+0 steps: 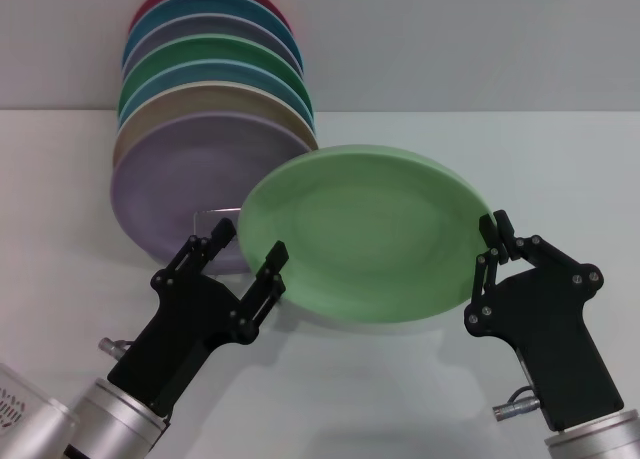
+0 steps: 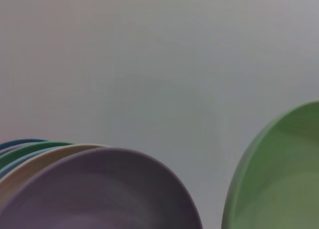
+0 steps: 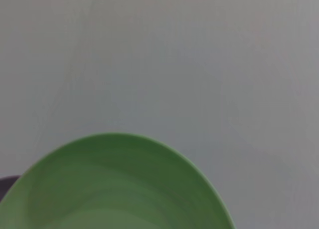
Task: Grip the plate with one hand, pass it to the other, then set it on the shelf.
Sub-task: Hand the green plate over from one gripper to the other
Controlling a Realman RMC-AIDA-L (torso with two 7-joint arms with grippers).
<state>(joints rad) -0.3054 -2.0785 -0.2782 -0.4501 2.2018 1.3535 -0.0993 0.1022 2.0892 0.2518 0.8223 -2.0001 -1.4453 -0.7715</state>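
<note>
White bench (image 1: 80,279): right tool (image 1: 497,241) pinches plate (image 1: 365,234); left tool (image 1: 243,251), open beside the rim, must close for handover.

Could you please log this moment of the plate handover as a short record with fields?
plate: light green plate, lifted and tilted, beside the rack
right gripper: shut on the plate's right rim
left gripper: open at the plate's left rim, not closed on it
shelf: clear plastic rack holding a row of upright plates, lilac plate in front
stage: handover under way, plate not yet racked
</note>
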